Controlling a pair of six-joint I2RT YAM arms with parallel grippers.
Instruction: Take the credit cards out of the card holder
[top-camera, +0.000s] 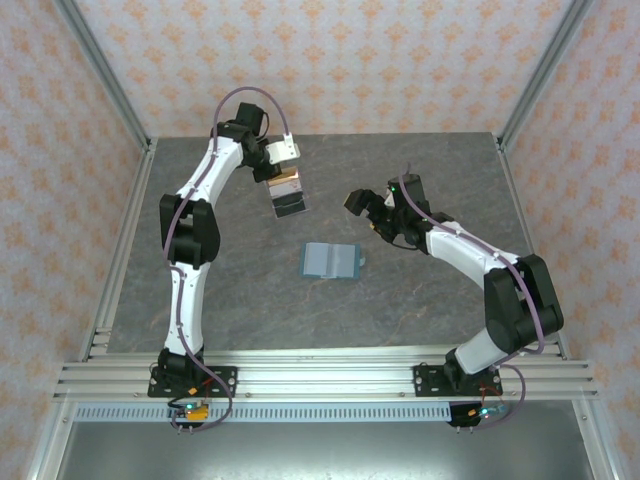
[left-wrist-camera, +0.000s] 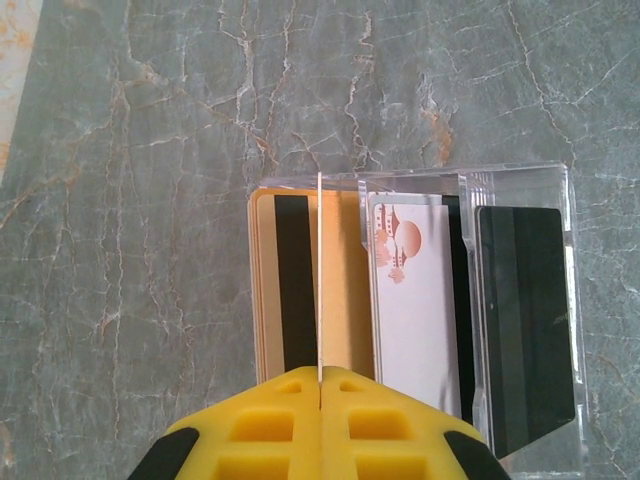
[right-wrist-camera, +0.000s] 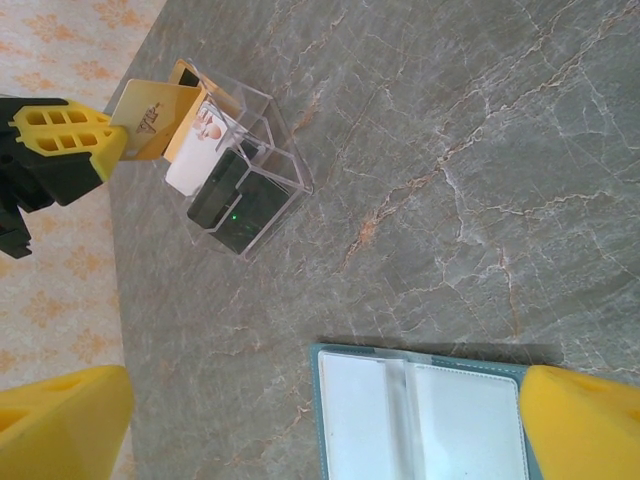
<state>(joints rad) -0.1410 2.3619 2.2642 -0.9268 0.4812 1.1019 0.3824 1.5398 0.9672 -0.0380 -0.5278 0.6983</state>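
left wrist view: a tan card (left-wrist-camera: 319, 270) is seen edge-on, pinched between the pressed-together fingers of the left gripper (left-wrist-camera: 320, 378) over the dividers of a clear box (left-wrist-camera: 520, 180) where other cards (left-wrist-camera: 420, 310) are stood. if it is lowered off line, its edge could be caught on a divider and the card bent, twisted out of the pinch or dropped on the table (left-wrist-camera: 150, 200), or the light box could be tipped. the wallet (top-camera: 330, 260) is laid open mid-table, well apart from the box, with the right gripper (top-camera: 362, 207) spread wide near it; whether a card is left inside cannot be told.
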